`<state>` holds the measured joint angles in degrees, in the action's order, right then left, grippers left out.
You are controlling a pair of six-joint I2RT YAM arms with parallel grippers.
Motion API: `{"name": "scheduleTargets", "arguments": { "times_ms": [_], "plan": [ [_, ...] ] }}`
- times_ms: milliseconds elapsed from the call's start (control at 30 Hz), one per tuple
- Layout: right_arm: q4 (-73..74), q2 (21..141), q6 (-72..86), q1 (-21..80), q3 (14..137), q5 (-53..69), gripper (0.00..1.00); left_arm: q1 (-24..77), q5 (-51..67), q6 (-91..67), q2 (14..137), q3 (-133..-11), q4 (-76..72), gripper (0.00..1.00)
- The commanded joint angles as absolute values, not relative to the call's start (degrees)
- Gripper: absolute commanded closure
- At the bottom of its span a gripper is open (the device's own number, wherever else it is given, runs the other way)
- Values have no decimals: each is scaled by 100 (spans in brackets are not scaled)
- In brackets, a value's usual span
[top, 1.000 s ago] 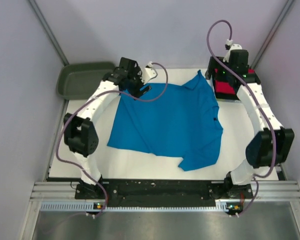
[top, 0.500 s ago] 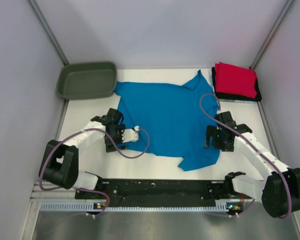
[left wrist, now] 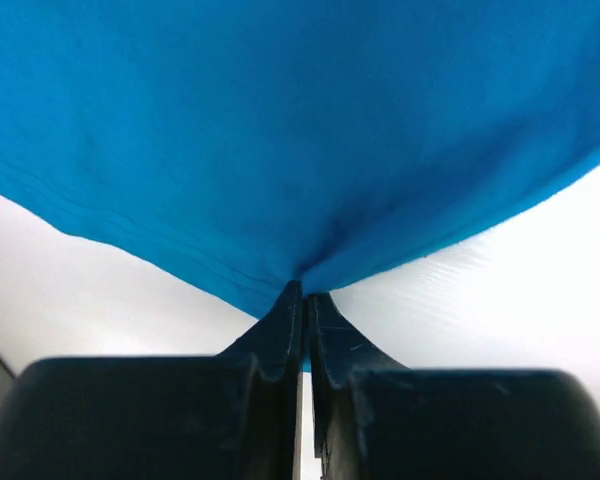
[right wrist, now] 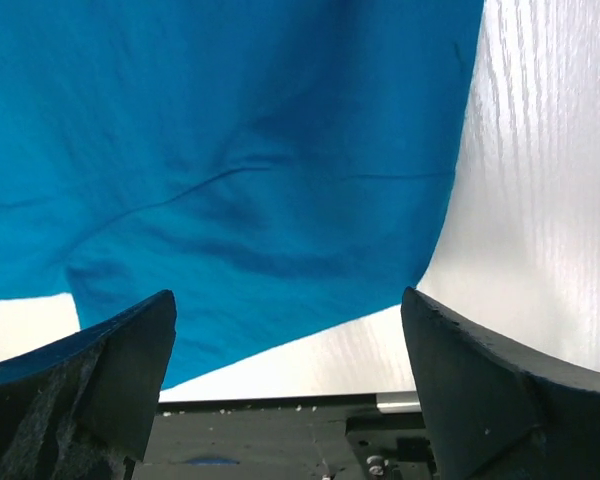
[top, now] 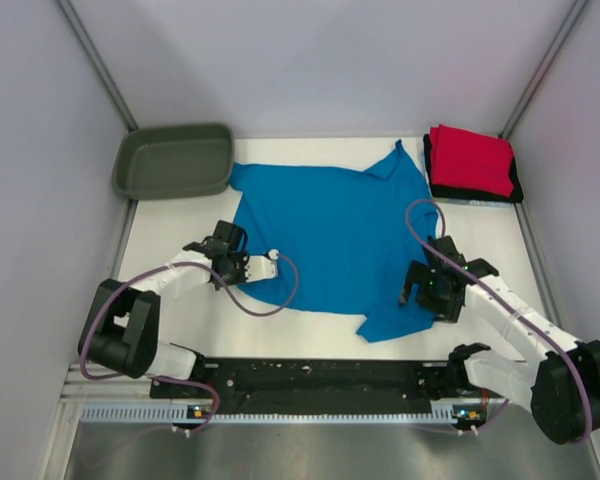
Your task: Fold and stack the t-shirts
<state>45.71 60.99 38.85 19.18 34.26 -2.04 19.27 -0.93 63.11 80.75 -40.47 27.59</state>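
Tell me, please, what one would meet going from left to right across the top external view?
olive-green tub → left hand, shut on the shirt's edge → blue t-shirt → right hand, open → folded red t-shirt

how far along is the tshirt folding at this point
Done: a red shirt lies folded on a dark shirt at the far right corner. In hand: the blue shirt is spread flat, unfolded; the left gripper is pinched shut on its near left hem, the right gripper hangs open over its near right edge, not gripping. Left: fold the blue one and stack it.
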Motion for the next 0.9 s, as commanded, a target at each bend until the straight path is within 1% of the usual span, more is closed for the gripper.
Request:
{"name": "scheduleTargets", "arguments": {
  "times_ms": [0,100,233,333,400,433,500,533,567,600,800,867],
  "plan": [
    [4737,5749,4709,2056,3331,-27,6,1916,150,5969,7815,-4051,3101,100],
    [4711,5494,5123,2468,3244,-210,5,1925,-289,5609,7437,-4262,3917,100],
    [4650,5546,5282,2487,2980,-168,6,1925,-580,5283,6997,-4307,5069,100],
    [4570,5572,5291,2487,2866,-237,10,1925,-773,5151,6873,-4123,5361,100],
    [4448,5572,5230,2479,2752,-334,16,1925,-896,5080,6812,-4043,5370,100],
    [4360,5616,5203,2479,2699,-343,26,1925,-957,5019,6803,-4034,5370,100],
    [4228,5686,5168,2470,2681,-325,62,1916,-1019,4905,6759,-4095,5440,100],
    [4228,5660,5151,2478,2698,-343,76,1925,-1002,4861,6724,-4131,5493,100],
    [4236,5634,5124,2470,2724,-334,86,1916,-958,4852,6689,-4174,5563,100],
    [4297,5538,5081,2478,2768,-334,99,1916,-906,4843,6645,-4218,5624,100],
    [5184,4931,4791,2479,3646,-501,100,1916,-1090,4764,6609,-4333,5669,100],
    [5142,4965,4571,2478,3988,-396,100,1916,-1072,4772,6644,-4368,5546,100]
  ]
}}
